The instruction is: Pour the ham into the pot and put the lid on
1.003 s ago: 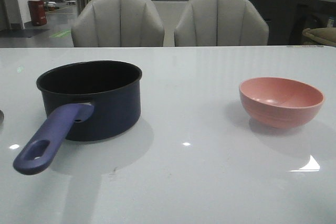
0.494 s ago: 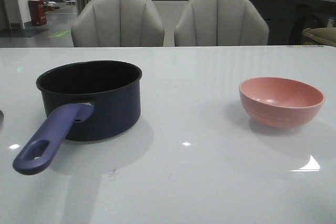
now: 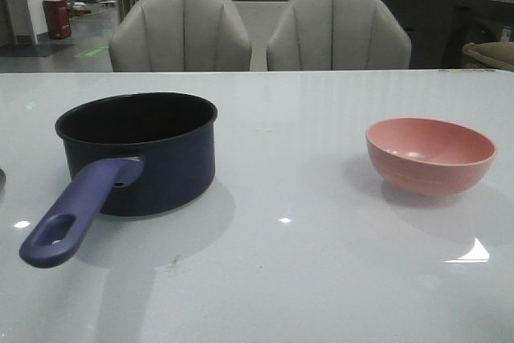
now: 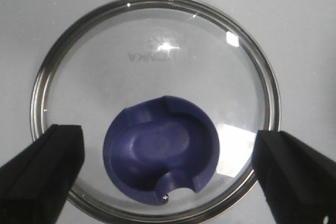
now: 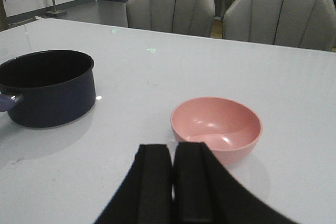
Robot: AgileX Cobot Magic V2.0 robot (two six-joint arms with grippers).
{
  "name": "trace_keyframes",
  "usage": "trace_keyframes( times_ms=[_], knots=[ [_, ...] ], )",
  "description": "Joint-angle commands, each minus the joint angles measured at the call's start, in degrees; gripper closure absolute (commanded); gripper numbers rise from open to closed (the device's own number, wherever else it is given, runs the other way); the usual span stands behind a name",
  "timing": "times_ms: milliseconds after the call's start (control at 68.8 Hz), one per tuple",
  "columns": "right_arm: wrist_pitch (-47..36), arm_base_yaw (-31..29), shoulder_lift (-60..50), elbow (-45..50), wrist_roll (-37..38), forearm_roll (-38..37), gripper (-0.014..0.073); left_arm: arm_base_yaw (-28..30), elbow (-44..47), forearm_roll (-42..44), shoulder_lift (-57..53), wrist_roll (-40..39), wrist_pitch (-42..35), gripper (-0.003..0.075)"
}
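The dark navy pot (image 3: 138, 150) stands at the table's left with its purple-blue handle (image 3: 76, 213) pointing toward the near edge; it also shows in the right wrist view (image 5: 47, 86). A salmon-pink bowl (image 3: 430, 156) sits at the right, and no ham shows in it. The glass lid (image 4: 155, 66) with its dark blue knob (image 4: 160, 149) lies flat on the table under my left gripper (image 4: 167, 174), which is open, its fingers wide on either side of the knob. My right gripper (image 5: 172, 153) is shut and empty, just short of the bowl (image 5: 216, 126).
Two grey chairs (image 3: 181, 31) (image 3: 337, 31) stand behind the table's far edge. A bare stretch of white table (image 3: 289, 198) lies between pot and bowl.
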Motion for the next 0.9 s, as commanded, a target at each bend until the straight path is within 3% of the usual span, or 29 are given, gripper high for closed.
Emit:
trace_keyframes(
  times_ms=[0,436,523,712,887],
  knots=[
    [-4.0,0.1,0.6,-1.6,-0.6,0.5,0.0432,0.1,-1.8,-0.2,-1.4,-0.6,-0.2,0.0042],
    [-4.0,0.1,0.6,-1.6,-0.6,0.5,0.0432,0.1,-1.8,0.3,3.0,-0.6,-0.7,0.0056],
    [-4.0,0.1,0.6,-1.6,-0.6,0.5,0.0432,0.1,-1.8,0.3,3.1,-0.6,-1.7,0.0137],
    [-4.0,0.1,0.6,-1.6,-0.6,0.5,0.0432,0.1,-1.8,0.3,3.1,-0.6,-2.3,0.0411],
    [-4.0,0.1,0.6,-1.6,-0.6,0.5,0.0432,0.1,-1.8,0.3,3.1,-0.6,-2.3,0.0523]
  ],
)
